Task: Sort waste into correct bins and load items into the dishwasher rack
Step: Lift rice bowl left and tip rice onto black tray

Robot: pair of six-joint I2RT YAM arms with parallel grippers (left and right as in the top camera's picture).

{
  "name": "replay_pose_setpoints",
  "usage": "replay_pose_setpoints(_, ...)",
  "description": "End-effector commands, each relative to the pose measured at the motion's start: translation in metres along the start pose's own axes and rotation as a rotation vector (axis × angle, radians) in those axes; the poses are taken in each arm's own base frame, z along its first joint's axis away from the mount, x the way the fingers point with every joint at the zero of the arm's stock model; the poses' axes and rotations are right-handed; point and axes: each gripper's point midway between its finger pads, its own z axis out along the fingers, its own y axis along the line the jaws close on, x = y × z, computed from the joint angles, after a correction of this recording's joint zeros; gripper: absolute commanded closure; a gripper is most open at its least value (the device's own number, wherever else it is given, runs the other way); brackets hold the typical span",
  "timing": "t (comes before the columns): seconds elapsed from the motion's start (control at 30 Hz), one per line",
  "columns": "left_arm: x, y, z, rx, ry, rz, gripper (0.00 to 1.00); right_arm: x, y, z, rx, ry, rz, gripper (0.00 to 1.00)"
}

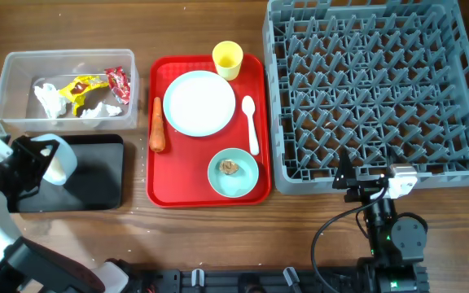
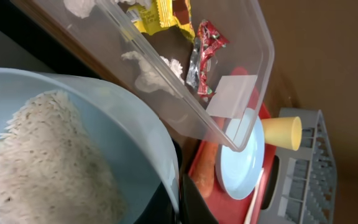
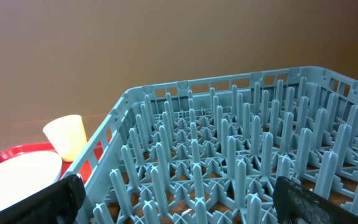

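The left hand (image 1: 44, 159) clamps the rim of the tilted bowl (image 2: 126, 121) holding rice (image 2: 39, 155), above the black tray (image 1: 100, 179).

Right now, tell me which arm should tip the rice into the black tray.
Left. The left gripper holds the bowl of rice over the black tray. The right gripper is open and empty at the rack's near edge, beyond the red tray.

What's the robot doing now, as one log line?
left end effector: holds rice bowl over black tray | right end effector: open, empty, by dishwasher rack
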Motion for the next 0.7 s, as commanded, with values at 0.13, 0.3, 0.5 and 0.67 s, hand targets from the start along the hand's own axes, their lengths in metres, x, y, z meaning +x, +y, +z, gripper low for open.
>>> replay_pose_setpoints(0.13,0.014,-0.012,0.0,0.221,-0.031,0.206,0.96,-0.002,-0.001,0.0,0.008,-0.008,0.007,0.0)
replay_pose_setpoints(0.3,0.023,-0.006,0.005,0.291,-0.07,0.214,0.96,-0.002,-0.001,0.0,0.008,-0.008,0.007,0.0)
replay_pose_setpoints(0.5,0.024,-0.017,-0.002,0.383,-0.085,0.192,0.96,-0.002,-0.001,0.0,0.008,-0.008,0.006,0.0)
replay_pose_setpoints(0.67,0.026,-0.016,-0.003,0.388,-0.081,0.173,0.96,-0.002,-0.001,0.0,0.008,-0.008,0.006,0.0)
